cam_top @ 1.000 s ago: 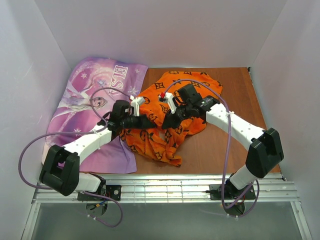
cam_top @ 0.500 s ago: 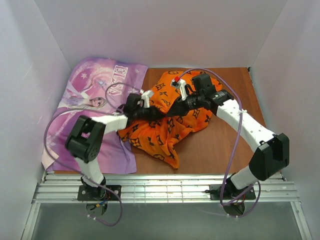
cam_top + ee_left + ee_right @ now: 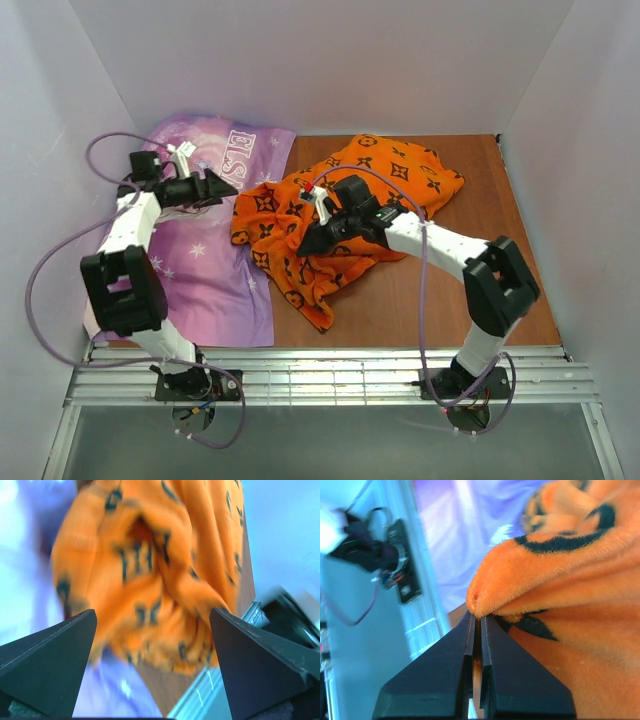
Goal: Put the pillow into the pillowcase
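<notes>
Left tool [image 3: 230, 188], top view: jaws spread, released, empty, hovering over purple fabric [image 3: 200, 290] at back left, apart from pillowcase [image 3: 390, 180]; arm folded, pointing right.
Right tool [image 3: 301, 245], top view: clenched on a fold near the pillowcase's middle; arm reaching left across table [image 3: 440, 300]. Pillowcase crumpled mid-table, left edge touching purple fabric.
Left wrist view: left tool [image 3: 152, 611] wide, holding nothing; pillowcase [image 3: 165, 580] blurred beyond the fingers.
Right wrist view: right tool [image 3: 477, 617] pinching an orange fold of pillowcase [image 3: 560, 630] at its tips.
</notes>
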`<action>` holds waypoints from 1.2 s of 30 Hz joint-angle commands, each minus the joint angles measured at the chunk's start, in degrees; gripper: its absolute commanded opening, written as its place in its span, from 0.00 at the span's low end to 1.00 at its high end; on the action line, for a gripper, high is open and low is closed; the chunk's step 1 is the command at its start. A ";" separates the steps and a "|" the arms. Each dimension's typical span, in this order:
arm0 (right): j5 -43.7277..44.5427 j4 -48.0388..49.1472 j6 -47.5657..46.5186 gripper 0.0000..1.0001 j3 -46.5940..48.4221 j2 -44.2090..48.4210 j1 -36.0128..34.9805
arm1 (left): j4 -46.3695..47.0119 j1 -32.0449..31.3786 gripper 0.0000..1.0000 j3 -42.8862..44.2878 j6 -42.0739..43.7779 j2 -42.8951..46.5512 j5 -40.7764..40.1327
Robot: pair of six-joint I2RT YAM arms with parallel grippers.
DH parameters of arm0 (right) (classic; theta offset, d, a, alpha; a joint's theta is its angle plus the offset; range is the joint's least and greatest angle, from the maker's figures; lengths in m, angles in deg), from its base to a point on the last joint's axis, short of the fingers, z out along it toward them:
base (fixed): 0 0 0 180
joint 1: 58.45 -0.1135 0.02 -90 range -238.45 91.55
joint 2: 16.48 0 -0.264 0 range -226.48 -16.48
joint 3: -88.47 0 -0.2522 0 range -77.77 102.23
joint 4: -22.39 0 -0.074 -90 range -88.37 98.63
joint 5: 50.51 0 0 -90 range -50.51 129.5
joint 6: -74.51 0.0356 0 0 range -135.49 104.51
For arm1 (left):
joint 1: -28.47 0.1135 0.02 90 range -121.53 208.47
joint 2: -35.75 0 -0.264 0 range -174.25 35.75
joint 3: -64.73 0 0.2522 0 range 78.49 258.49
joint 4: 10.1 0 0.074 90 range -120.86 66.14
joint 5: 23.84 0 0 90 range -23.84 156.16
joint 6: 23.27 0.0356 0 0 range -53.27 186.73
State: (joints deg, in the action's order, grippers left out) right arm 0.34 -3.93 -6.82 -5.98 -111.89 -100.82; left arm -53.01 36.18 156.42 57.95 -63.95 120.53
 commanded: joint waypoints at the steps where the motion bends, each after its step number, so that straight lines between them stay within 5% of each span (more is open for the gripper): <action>1: 4.87 7.10 4.51 0.01 4.21 -5.73 -0.08 | -15.76 3.10 0.87 -5.76 10.17 12.23 7.26; 6: 6.29 6.15 4.36 0.01 20.46 -19.62 -0.17 | -6.38 -0.04 0.88 -17.09 5.54 21.12 -8.39; 9: 2.36 -3.65 -1.00 0.31 33.39 -23.58 1.23 | -3.30 -6.70 0.85 -18.52 3.07 18.59 -12.51; 10: 0.68 -4.83 -1.37 0.55 34.46 -22.20 3.85 | -2.24 -9.52 0.83 -17.99 2.02 15.79 -13.75; 12: -4.49 -5.37 -1.72 0.71 30.36 -18.68 7.55 | 3.90 -14.70 0.79 -17.29 -0.96 12.10 -15.34; 13: -5.05 -6.07 -2.42 0.79 28.16 -14.32 12.00 | 5.23 -16.13 0.75 -14.15 -1.68 6.94 -16.04; 19: 5.38 -16.77 -18.11 0.85 11.90 1.87 28.27 | 6.22 -21.86 0.69 12.72 4.19 -24.32 -19.28; 20: 9.84 -17.76 -20.51 0.85 9.79 3.21 29.79 | 3.51 -21.42 0.71 24.26 5.77 -27.62 -20.61; 23: 16.97 -18.47 -28.34 0.86 3.63 7.08 35.41 | -0.29 -20.72 0.82 40.57 12.98 -35.28 -24.73; 25: 19.89 -18.29 -31.33 0.87 1.78 7.09 38.74 | -0.39 -20.36 0.89 42.30 17.27 -34.52 -25.89; 29: 27.35 -17.85 -34.32 0.91 3.79 2.27 44.38 | 3.38 -20.36 0.95 30.82 24.67 -20.24 -27.83; 36: 29.84 -14.97 -35.56 0.93 3.72 -5.56 49.31 | 10.25 -23.69 0.96 -6.15 27.58 2.37 -30.63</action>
State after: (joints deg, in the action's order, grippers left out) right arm 27.75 -21.09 -39.93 -2.29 -117.38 -51.25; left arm -45.88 15.39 159.70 81.65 -69.90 92.84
